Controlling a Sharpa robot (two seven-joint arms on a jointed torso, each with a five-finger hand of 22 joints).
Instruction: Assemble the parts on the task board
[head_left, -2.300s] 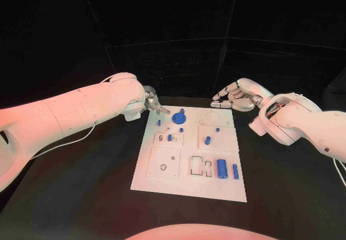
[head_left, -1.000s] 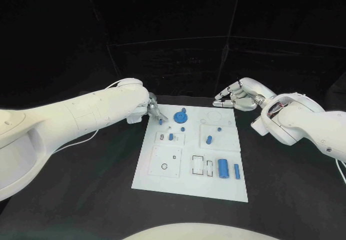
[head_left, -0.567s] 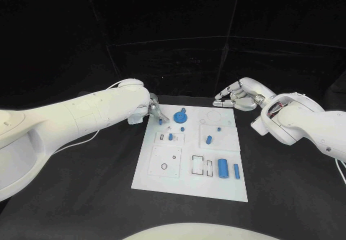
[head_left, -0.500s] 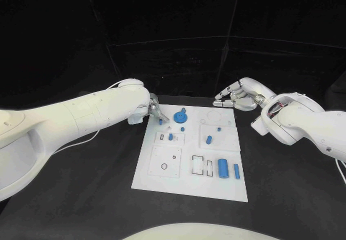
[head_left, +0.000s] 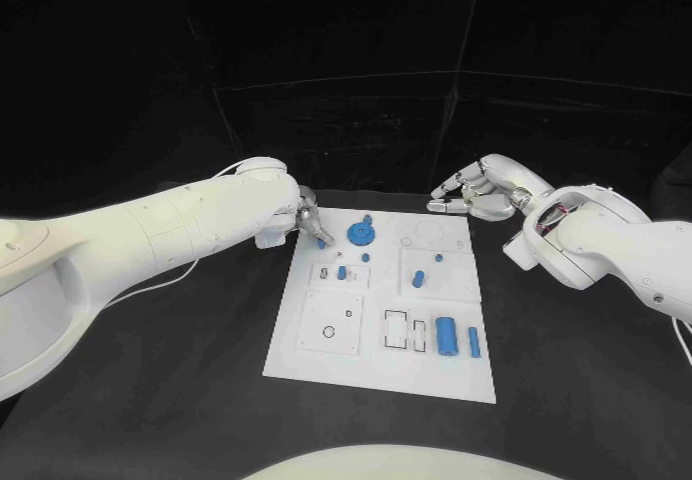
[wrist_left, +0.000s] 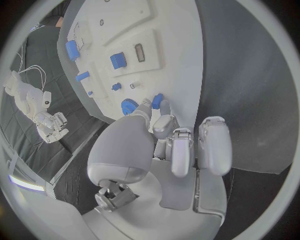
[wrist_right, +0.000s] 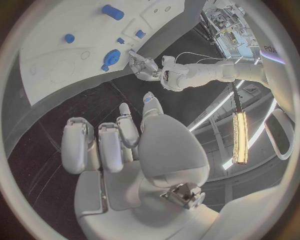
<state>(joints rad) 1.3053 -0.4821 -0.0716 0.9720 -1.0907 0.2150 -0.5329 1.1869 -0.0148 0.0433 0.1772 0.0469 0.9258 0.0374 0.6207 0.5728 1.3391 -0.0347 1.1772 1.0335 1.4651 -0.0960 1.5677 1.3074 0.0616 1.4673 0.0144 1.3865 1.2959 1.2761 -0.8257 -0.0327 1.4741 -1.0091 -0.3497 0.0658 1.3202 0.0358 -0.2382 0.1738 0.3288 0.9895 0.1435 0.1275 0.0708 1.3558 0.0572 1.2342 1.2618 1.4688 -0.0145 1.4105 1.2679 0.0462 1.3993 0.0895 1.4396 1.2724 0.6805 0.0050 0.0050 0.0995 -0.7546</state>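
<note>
We see the left hand (wrist_left: 164, 150) over the edge of the white task board (wrist_left: 178, 60), closing on a small blue part (wrist_left: 157, 101) at its fingertips. Just beside the fingertips sits a round blue part (wrist_left: 128, 106); further beyond lie more blue parts (wrist_left: 117, 60)

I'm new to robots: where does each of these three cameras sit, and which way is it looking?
Head view: on the robot's head, looking down at the white rectangular task board; both white arms show.
Left wrist view: behind the left hand, facing the board's far end; its fingers are closing on a small blue part.
Right wrist view: behind the right hand, facing the board.
Shared: all three show the blue round part.
</note>
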